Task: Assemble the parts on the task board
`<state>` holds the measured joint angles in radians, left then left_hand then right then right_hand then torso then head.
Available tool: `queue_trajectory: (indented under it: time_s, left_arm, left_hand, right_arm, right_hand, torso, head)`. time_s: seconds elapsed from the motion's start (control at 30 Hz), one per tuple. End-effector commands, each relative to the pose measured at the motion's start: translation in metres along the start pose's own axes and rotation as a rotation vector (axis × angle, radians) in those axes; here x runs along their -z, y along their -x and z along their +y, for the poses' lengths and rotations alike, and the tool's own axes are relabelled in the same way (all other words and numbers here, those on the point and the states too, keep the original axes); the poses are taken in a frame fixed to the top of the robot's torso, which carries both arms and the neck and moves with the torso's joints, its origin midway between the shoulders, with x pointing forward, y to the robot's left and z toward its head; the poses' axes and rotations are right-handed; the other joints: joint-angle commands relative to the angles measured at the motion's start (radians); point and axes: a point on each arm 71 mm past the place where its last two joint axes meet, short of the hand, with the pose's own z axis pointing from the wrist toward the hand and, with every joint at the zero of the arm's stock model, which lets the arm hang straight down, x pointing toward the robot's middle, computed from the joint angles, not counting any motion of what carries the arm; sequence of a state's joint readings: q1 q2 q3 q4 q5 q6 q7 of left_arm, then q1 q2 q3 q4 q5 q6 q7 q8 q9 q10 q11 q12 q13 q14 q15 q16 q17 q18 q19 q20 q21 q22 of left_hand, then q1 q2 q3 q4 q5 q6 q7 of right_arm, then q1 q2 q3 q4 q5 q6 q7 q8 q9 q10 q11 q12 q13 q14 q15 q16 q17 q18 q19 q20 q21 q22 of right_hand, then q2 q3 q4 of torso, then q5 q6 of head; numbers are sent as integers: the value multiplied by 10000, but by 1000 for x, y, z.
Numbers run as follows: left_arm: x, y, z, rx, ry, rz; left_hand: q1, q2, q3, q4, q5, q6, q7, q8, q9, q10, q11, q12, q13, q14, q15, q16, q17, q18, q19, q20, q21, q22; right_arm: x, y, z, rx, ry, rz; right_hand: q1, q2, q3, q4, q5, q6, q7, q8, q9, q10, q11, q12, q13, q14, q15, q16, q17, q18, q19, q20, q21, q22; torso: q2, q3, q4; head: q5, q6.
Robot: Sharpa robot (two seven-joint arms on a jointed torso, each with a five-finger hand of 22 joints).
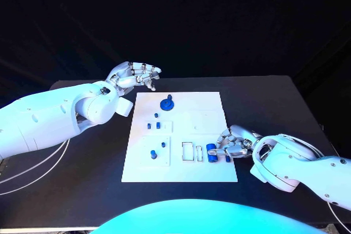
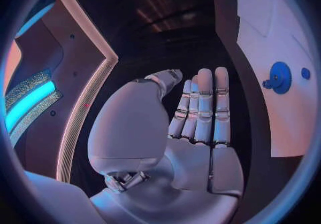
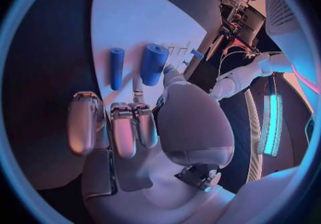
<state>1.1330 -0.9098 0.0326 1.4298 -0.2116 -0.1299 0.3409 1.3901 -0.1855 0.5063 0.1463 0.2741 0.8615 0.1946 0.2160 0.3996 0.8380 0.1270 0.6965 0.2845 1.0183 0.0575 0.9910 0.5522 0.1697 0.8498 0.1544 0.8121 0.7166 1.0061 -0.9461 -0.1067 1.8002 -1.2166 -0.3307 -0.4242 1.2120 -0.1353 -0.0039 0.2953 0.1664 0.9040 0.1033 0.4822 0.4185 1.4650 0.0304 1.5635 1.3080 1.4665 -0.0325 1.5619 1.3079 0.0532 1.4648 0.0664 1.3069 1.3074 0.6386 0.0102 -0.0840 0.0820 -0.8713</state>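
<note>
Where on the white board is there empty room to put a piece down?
The task board is bare along its far right side, right of the blue gear, and along its near edge. It is crowded in the middle left with small blue pieces and near the right hand.

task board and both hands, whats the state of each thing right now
task board: flat on the black table, parts spread over it
blue gear: on the board's far end, untouched
left hand: off the board past its far corner, holding nothing, fingers straight and together
right hand: at the board's right edge, fingers curled by two blue cylinders
blue cylinders: lying side by side on the board
</note>
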Motion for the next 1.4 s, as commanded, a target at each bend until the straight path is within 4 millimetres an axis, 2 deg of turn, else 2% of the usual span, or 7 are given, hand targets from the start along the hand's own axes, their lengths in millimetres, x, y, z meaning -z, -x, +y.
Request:
queue_trajectory:
  time_s: [0.03,0.23,0.47,0.77,0.9,1.1,1.4]
  left_arm:
    - [0,-2,-2,46,-161,221]
    - [0,-3,-2,48,-153,234]
    - [0,-3,-2,48,-147,240]
    - [0,-3,-2,33,-137,244]
    - [0,-3,-2,27,-135,254]
    - [-1,-3,-1,20,-132,244]
    - [-1,-3,-1,11,-123,228]
  left_hand:
    - [-130,3,-19,13,3,-90,-11,-24,-9,-55,-1,-12,-11,-28,26,-14,10,131,16,71,-60,-9]
    - [-130,3,-19,13,3,-90,-11,-24,-9,-55,-1,-12,-11,-28,26,-14,10,131,16,71,-60,-9]
    - [-130,3,-19,13,3,-90,-11,-24,-9,-55,-1,-12,-11,-28,26,-14,10,131,16,71,-60,-9]
    - [-125,14,-24,33,9,-89,-14,-19,-8,-57,-3,-8,-15,-32,25,-10,13,133,27,73,-88,-30]
    - [-116,18,-23,33,11,-88,-15,-18,-7,-58,-4,-7,-16,-34,24,-10,14,134,30,74,-95,-36]
    - [-98,24,-20,31,14,-86,-17,-14,-6,-58,-7,-5,-17,-37,21,-9,15,136,37,73,-106,-45]
    - [-79,32,-16,28,17,-83,-18,-11,-5,-58,-9,-2,-19,-39,19,-7,16,137,45,72,-117,-53]
  right_arm:
    - [-1,-5,-2,471,-294,391]
    - [-4,-11,-1,686,-409,637]
    - [-8,-18,0,873,-542,800]
    - [-8,-19,2,293,-650,523]
    - [-6,-19,3,-282,-696,430]
    - [-3,-16,5,-1193,-738,313]
    - [4,1,20,-2354,-526,139]
  right_hand:
    - [-96,23,-95,-2,39,58,-19,58,15,1030,-50,48,2586,1030,-86,69,2560,-92,474,-29,75,2055]
    - [-131,40,-143,0,40,72,-25,76,21,1027,-55,45,2581,1029,-89,69,2559,-91,472,-31,72,2054]
    - [-12,101,-155,-26,46,126,-50,128,38,1034,-74,52,2593,1032,-102,73,2573,-97,480,-38,114,2062]
    - [1173,466,387,-124,44,334,-163,233,20,1044,-177,60,2608,1032,-189,74,2577,-102,480,-109,178,2070]
    - [1415,465,565,-146,40,433,-207,241,3,1041,-216,56,2602,1031,-219,73,2571,-103,479,-136,189,2071]
    - [1595,461,716,-167,37,566,-269,287,18,1038,-270,53,2599,1029,-262,69,2560,-101,476,-169,188,2069]
    - [1697,428,795,-188,34,625,-298,301,27,1036,-298,51,2596,1021,-286,58,2520,-90,460,-190,129,2054]
  torso:
    - [0,3,-8]
    - [2,14,-10]
    - [-5,9,4]
    - [-13,2,-14]
    - [-11,8,-9]
    - [-19,-6,-6]
    - [-19,-2,-12]
  head:
    - [12,-14]
    - [11,-14]
    - [-8,-14]
    - [-2,-14]
    - [-6,-14]
    - [-34,-14]
    - [-43,13]
